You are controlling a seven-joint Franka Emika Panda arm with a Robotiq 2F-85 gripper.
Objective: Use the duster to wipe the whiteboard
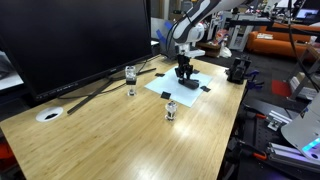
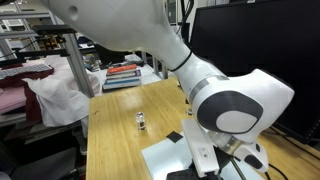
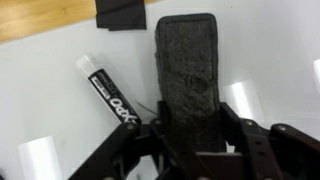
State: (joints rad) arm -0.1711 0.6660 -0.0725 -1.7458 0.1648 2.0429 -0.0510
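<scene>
The whiteboard (image 1: 190, 84) is a pale sheet with black tabs, flat on the wooden table; it also shows in an exterior view (image 2: 168, 158) and fills the wrist view (image 3: 50, 100). The duster (image 3: 190, 70), a black oblong block, lies on it. My gripper (image 3: 188, 125) is down over the sheet with its fingers closed on the duster's sides; it also shows in an exterior view (image 1: 184, 70). A black marker with a white cap (image 3: 108, 92) lies on the sheet just beside the duster.
A big black screen (image 1: 70, 35) stands along one table side. A clear glass jar (image 1: 130, 73), a small jar (image 1: 171, 109) and a white round disc (image 1: 49, 114) sit on the table (image 1: 140, 140). Books (image 2: 122, 75) lie at the far end.
</scene>
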